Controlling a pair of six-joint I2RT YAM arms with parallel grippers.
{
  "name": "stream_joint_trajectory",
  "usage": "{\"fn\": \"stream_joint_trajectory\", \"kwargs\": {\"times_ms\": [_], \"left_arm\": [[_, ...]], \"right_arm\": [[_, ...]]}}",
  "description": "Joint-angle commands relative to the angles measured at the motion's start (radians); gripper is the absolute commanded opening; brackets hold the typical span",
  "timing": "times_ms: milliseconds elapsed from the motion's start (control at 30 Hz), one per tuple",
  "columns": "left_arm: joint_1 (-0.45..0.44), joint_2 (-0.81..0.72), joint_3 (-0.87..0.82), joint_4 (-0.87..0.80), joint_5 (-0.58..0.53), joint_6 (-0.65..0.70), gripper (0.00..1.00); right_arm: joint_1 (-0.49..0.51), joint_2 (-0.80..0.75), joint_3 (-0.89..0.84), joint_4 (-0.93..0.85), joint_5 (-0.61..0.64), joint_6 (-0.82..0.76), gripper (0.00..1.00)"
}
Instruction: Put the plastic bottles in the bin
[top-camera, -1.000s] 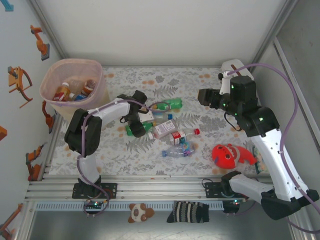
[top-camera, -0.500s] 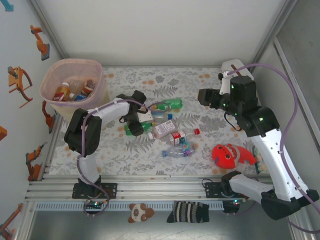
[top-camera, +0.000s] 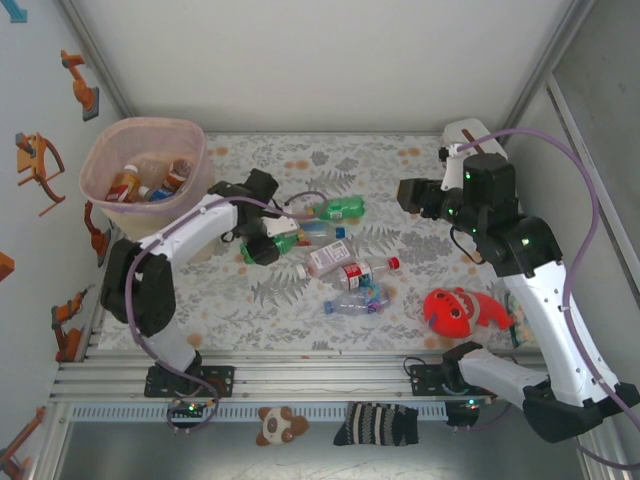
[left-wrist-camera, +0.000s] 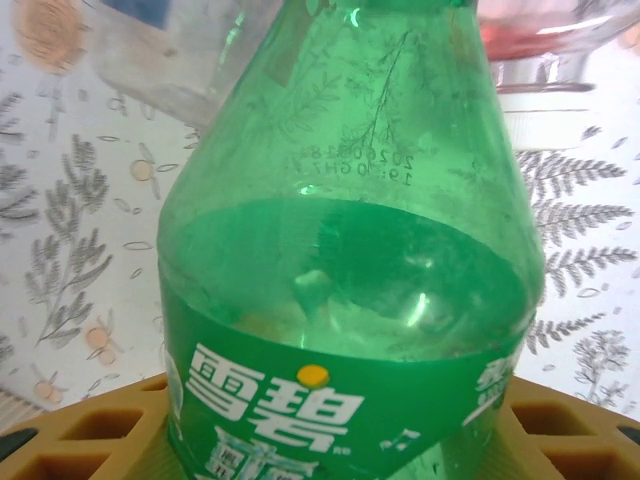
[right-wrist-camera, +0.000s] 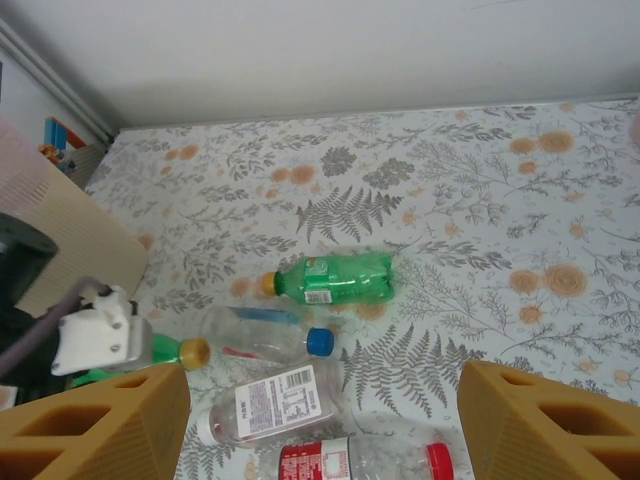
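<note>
My left gripper (top-camera: 262, 230) is shut on a green bottle (left-wrist-camera: 345, 300) with a yellow cap (right-wrist-camera: 193, 352); the bottle (top-camera: 265, 248) hangs just right of the pale-pink bin (top-camera: 146, 125). The bin holds a few bottles (top-camera: 150, 185). More bottles lie on the table: a green one (top-camera: 340, 209), a clear one with a blue cap (top-camera: 322, 232), one with a white label (top-camera: 328, 260), one with a red label and red cap (top-camera: 365, 272), and a crushed bluish one (top-camera: 355, 300). My right gripper (top-camera: 415, 192) hovers open, well right of them, its jaws (right-wrist-camera: 325, 440) holding nothing.
A red round toy (top-camera: 460, 310) lies at the front right beside the right arm. A white-pink slotted box (top-camera: 468, 135) stands at the back right corner. A plush bear (top-camera: 278, 425) and a striped sock (top-camera: 375, 425) lie beyond the front rail.
My left gripper has closed on the green bottle and carried it a little left and back, toward the bin. The right arm has not moved.
</note>
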Motion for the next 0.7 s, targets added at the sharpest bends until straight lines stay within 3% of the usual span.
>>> {"fn": "stream_joint_trajectory", "kwargs": {"times_ms": [0,267,667], "left_arm": [[0.020,-0.094,0.048,-0.047,0.083,0.004,0.51],[0.066,-0.261,0.130,-0.030,0.188,-0.054,0.51],[0.197,-0.391,0.307,-0.013,0.230,-0.281,0.50]], "right_arm": [[-0.001,-0.008,0.015,-0.007,-0.002,-0.015,0.71],[0.000,0.003,0.021,-0.006,-0.004,-0.015,0.70],[0.000,0.016,0.017,0.008,-0.014,-0.013,0.70]]}}
